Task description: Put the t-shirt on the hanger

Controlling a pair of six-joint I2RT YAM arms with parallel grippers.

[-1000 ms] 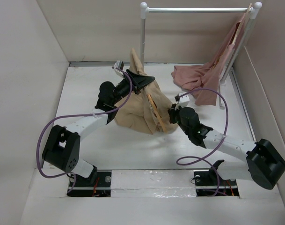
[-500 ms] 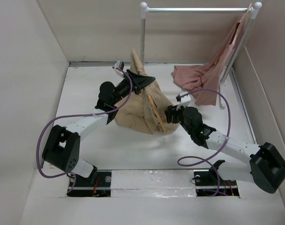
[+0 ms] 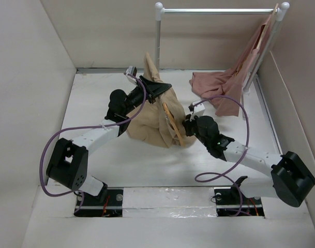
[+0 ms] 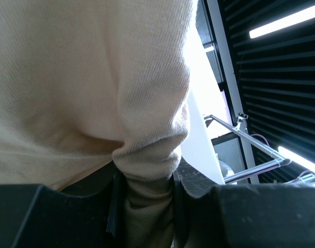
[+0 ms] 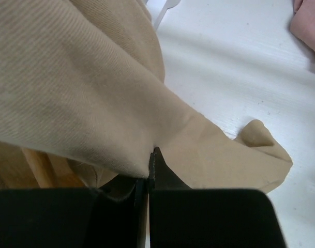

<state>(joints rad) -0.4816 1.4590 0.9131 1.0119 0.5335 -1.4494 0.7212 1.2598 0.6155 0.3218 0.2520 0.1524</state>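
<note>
The t-shirt (image 3: 153, 126) sits heaped on the surface (image 3: 147, 165), top held up by the left claw (image 3: 155, 89) clamped on it, while the right claw (image 3: 187, 124), pinched on its right edge, is just beside the hanger (image 3: 171, 124) slanting near-to-far inside.

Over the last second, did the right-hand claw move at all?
Yes. The right gripper has edged slightly left, toward the rail's left post, and is pinched shut on the tan t-shirt.

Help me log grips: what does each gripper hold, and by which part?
Left gripper: a bunched fold of the tan soft cloth t-shirt. Right gripper: shut on a thin fold at its side.
</note>
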